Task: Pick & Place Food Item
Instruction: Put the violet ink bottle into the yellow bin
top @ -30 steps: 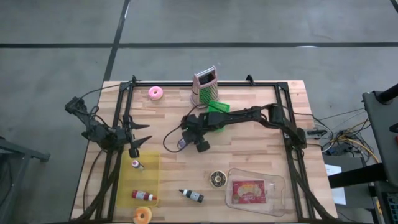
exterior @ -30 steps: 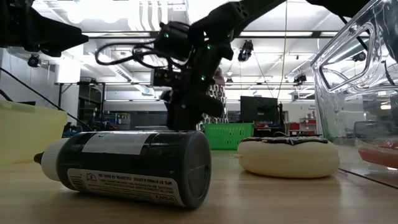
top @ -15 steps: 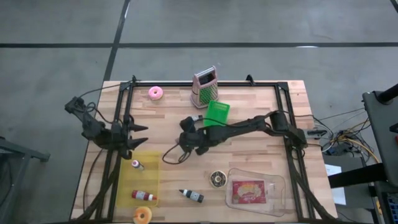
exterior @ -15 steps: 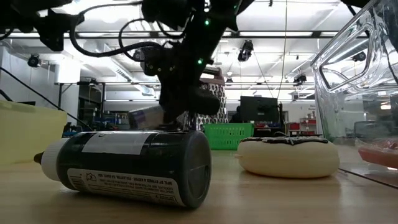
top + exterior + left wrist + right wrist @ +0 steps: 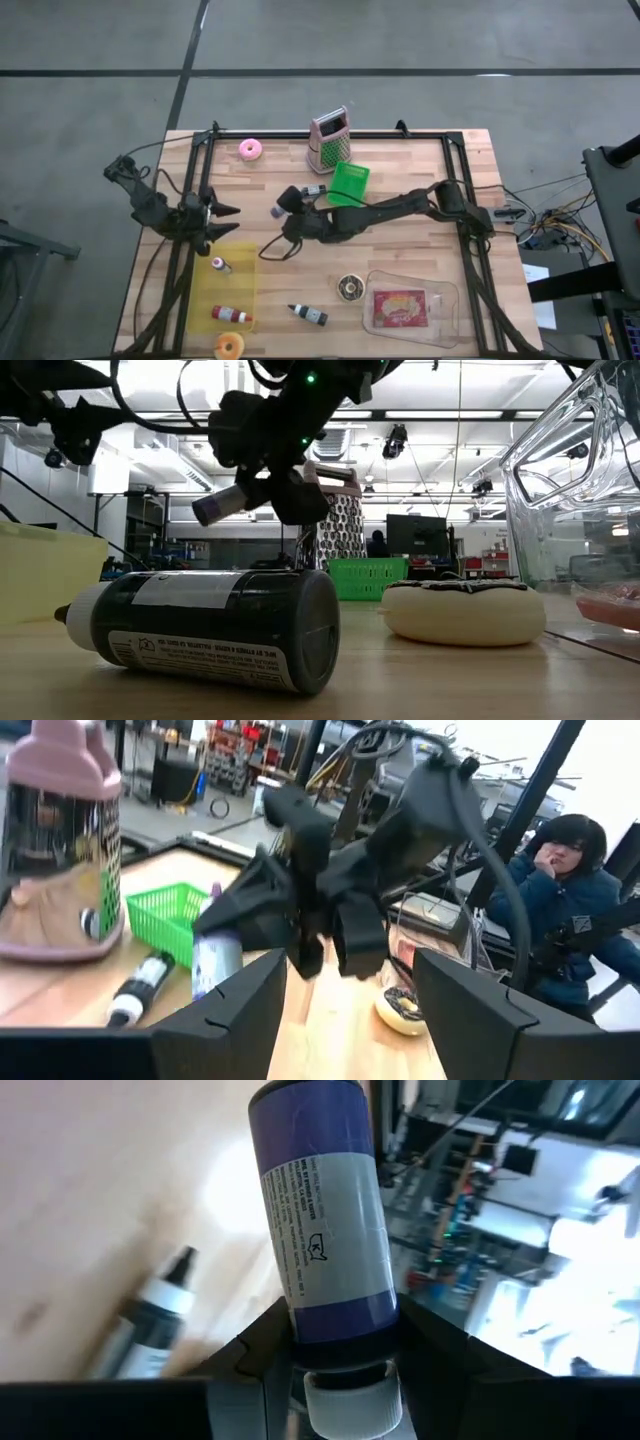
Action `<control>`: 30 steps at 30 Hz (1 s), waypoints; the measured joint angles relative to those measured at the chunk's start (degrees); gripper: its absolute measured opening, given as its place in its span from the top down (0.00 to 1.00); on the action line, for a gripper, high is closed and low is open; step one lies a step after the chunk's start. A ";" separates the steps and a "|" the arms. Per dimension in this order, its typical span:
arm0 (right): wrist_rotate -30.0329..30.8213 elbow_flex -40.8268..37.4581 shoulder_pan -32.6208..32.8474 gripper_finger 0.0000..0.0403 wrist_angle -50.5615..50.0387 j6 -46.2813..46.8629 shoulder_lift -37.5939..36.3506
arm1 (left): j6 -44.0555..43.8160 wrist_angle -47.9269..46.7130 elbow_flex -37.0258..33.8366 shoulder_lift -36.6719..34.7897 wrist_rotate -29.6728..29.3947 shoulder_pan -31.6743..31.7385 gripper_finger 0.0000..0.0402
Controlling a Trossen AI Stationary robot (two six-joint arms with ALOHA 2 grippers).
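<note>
One purple bottle (image 5: 280, 207), lifted clear of the worktop (image 5: 400, 255) within the last second, is being carried leftward, clamped in the right end effector (image 5: 291, 208), while the left end effector (image 5: 222, 212) is being held apart.

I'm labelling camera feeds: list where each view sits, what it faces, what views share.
High: overhead, straight down on the wooden table; both arms show.
Low: table height, looking across past a lying black plastic bottle; right arm overhead.
Left wrist: faces the right gripper; own fingers frame it.
Right wrist: looks along its held purple white-labelled bottle.
Shared: low and left wrist show that bottle.
</note>
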 joint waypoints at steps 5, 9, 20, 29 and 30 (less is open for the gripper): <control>0.86 0.00 0.10 0.68 3.75 -7.07 0.00 | -3.45 -2.97 0.59 0.00 -0.85 0.15 0.44; 0.79 0.00 0.54 0.68 6.81 -10.66 0.00 | -5.06 -5.89 1.15 0.02 -2.40 1.28 0.44; -0.07 -0.02 1.37 0.68 8.22 -13.36 -0.69 | -9.56 -9.39 1.26 3.26 6.66 9.68 0.49; -0.43 -0.02 1.81 0.68 8.20 -14.12 -0.74 | -7.42 -0.95 1.24 15.02 21.80 21.42 0.49; -0.43 -0.02 1.88 0.68 8.20 -14.14 -0.74 | -7.33 -0.35 1.31 16.35 23.56 23.06 0.49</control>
